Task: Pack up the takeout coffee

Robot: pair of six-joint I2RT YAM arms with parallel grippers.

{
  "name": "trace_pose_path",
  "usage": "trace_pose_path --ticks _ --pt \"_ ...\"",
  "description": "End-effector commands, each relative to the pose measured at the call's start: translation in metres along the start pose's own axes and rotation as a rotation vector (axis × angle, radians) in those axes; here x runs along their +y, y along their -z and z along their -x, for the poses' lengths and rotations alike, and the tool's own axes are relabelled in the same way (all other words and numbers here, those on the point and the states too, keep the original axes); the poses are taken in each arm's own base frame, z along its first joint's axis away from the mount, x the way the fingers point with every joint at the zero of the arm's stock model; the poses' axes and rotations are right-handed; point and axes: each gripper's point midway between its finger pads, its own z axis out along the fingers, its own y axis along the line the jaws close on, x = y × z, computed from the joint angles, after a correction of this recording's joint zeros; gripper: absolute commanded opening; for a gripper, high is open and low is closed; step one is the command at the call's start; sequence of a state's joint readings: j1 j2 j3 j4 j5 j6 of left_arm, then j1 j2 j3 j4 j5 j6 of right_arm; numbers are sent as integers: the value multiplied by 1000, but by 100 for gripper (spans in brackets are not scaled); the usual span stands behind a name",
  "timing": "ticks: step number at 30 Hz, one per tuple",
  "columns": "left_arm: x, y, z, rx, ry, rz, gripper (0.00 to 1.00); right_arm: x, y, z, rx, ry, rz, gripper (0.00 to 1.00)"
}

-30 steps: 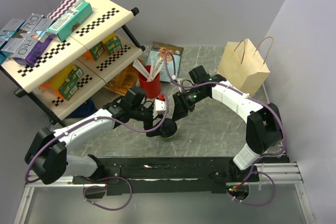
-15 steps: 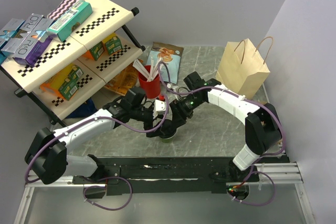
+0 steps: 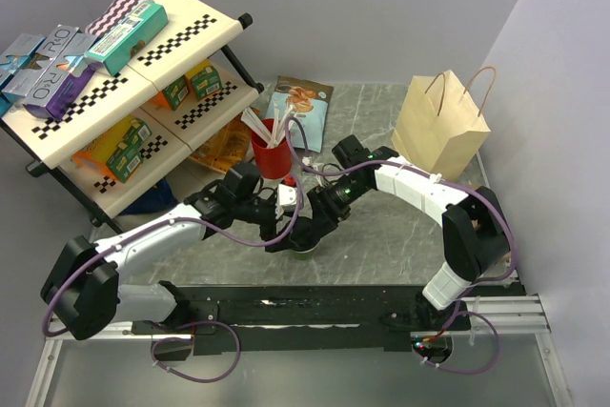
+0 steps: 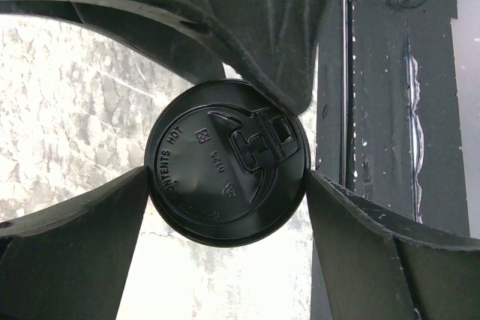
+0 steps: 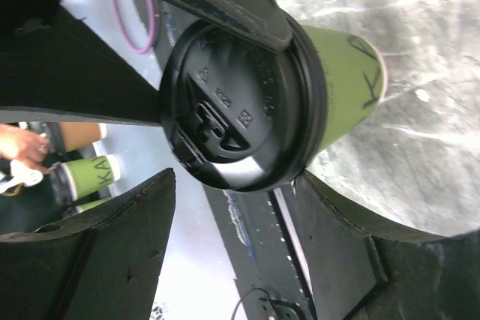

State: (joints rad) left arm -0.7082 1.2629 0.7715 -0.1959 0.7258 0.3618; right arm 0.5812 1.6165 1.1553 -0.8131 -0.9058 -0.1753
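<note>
**Takeout coffee [image 3: 305, 249], on the table [image 3: 391, 235], near side of the red cup [image 3: 274, 155]; both grippers on it.**
Left arm [image 3: 162, 231] reaches in low from the red cup's left, left gripper [image 4: 227, 183] clamped across the rim of the black lid [image 4: 217, 151]. Right arm [image 3: 419, 188] bends in from the red cup's right, right gripper [image 5: 234, 177] straddling the same lid, fingers apart, one with a gap to the rim. Cup upright, green wall showing. Black base rail [image 3: 315, 307] just beyond the coffee from the red cup; bare stone runs rightward of the red cup to the paper bag [image 3: 440, 126].
</note>
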Motion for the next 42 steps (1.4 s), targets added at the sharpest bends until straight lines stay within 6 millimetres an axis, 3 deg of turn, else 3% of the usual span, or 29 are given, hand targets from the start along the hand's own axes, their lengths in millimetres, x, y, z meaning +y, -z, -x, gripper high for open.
trace_pose_path --ticks 1,8,16,25,36,42 --pt "-10 0 0 -22 27 -29 89 18 -1 12 -28 -9 103 72" --pt "-14 0 -7 -24 44 -28 88 14 -8 6 -16 -80 116 72" --pt "-15 1 -12 -25 57 -20 88 -7 -20 -8 26 -162 47 66" --pt "-19 3 -20 6 29 -35 91 -21 -27 -19 72 -148 -50 63" --pt "-25 9 -1 -20 5 -69 88 -5 -15 6 33 -63 -21 67" --pt "-22 9 -2 -22 13 -52 82 -7 -8 14 15 -20 -45 69"
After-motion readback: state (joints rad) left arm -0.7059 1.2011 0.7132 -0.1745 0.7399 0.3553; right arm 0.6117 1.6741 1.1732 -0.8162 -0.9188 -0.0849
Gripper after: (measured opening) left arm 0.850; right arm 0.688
